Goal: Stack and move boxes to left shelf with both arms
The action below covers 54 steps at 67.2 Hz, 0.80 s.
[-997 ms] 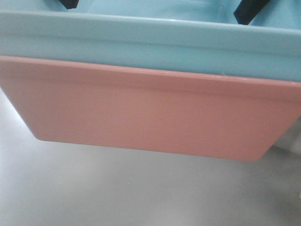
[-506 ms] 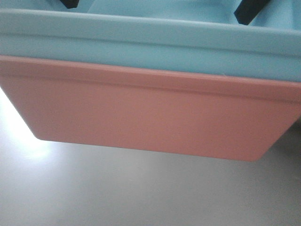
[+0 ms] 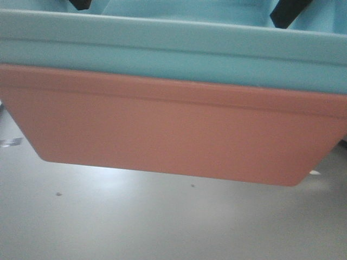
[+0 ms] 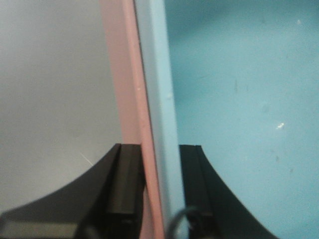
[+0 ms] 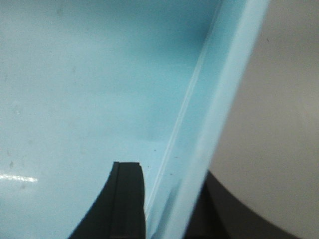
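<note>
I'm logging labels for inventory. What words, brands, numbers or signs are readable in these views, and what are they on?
No text can be read in any view.
Pink tub: plain wall, no print.
Light blue tub: plain outside and inside, only small specks.
Floor: a small grey mark at the left edge, too blurred to tell whether it carries text.

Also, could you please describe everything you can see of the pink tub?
The pink tub is smooth salmon plastic with a flat rim band, walls tapering downward and rounded lower corners. It looks slightly tilted, with the light blue tub nested inside it, rim resting on rim. The left gripper straddles both rims, one finger against the pink outer wall, the other inside that nested tub. It appears to hang above the grey floor.
</note>
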Each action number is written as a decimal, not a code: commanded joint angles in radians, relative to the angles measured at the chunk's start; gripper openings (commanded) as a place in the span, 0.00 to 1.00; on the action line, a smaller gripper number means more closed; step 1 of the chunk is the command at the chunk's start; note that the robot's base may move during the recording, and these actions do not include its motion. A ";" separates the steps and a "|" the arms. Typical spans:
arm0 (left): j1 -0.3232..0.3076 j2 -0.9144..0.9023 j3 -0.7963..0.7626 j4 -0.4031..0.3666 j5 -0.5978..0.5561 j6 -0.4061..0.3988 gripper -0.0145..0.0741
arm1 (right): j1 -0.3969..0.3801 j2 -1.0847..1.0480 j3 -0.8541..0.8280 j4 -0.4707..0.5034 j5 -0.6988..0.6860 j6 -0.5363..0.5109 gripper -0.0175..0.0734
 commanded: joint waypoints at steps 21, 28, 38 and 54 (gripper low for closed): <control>-0.015 -0.052 -0.039 -0.007 -0.094 0.051 0.16 | -0.017 -0.033 -0.031 -0.054 -0.104 -0.035 0.25; -0.015 -0.052 -0.039 -0.007 -0.094 0.051 0.16 | -0.017 -0.033 -0.031 -0.054 -0.103 -0.035 0.25; -0.015 -0.052 -0.039 -0.007 -0.094 0.051 0.16 | -0.017 -0.033 -0.031 -0.054 -0.103 -0.035 0.25; -0.015 -0.052 -0.039 -0.007 -0.094 0.051 0.16 | -0.017 -0.033 -0.031 -0.054 -0.103 -0.035 0.25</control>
